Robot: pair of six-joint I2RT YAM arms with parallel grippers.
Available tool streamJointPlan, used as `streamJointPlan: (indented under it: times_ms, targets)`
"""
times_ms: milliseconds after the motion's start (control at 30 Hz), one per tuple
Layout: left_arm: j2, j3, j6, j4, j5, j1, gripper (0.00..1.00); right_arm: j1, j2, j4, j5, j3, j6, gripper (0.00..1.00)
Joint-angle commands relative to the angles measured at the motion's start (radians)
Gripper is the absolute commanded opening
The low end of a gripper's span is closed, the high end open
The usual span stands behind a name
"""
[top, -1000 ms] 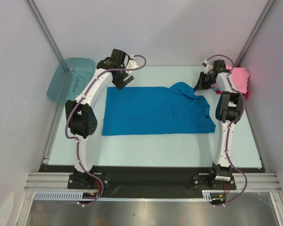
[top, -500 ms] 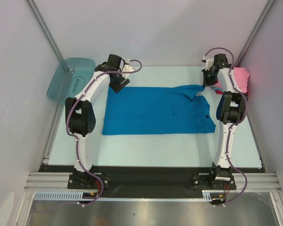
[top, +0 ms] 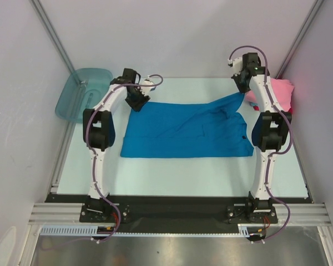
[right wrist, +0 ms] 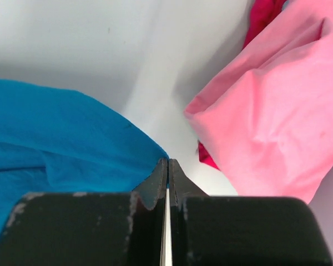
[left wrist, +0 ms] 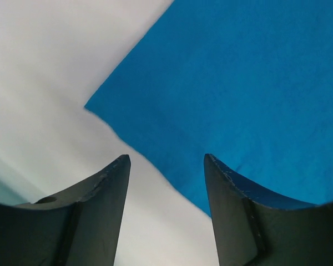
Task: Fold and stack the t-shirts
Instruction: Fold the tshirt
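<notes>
Since earlier frames, right gripper [top: 245, 92] raised toward far right corner, far right corner of bright blue t-shirt [top: 186, 130] drawn taut with it; left gripper [top: 137, 102] brought to shirt's far left corner, jaws narrowed.

Pale table [top: 183, 174] enclosed by white walls; teal tub [top: 83, 91] propped at far left.

Shirt spread at table centre, long axis left-right; neck end not discernible.

Right jaws pressed closed on shirt corner, pink t-shirt [top: 281, 92] just beside. Left jaws parted, shirt edge seen between fingertips, nothing clamped.

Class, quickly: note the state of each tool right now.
Left tool: open, holding nothing, above a corner of the blue t-shirt.
Right tool: closed, pinching a corner of the blue t-shirt.
</notes>
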Motion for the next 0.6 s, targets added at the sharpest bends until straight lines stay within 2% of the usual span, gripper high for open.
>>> streamJointPlan:
  times_ms: [0,167,333,567]
  targets:
    - [0.029,0.071,0.087,0.025,0.100,-0.003,0.59,0.051,-0.075,-0.022,0.091,-0.040,-0.037,0.00]
    - [0.047,0.086,0.151,0.103,0.123,0.002,0.59,0.090,-0.101,-0.023,0.134,-0.082,-0.073,0.00]
    - [0.084,0.110,0.133,0.229,0.059,0.014,0.63,0.103,-0.101,-0.045,0.154,-0.071,-0.083,0.00]
    - [0.168,0.201,0.177,0.273,-0.044,0.017,0.67,0.110,-0.086,-0.065,0.170,-0.039,-0.087,0.00]
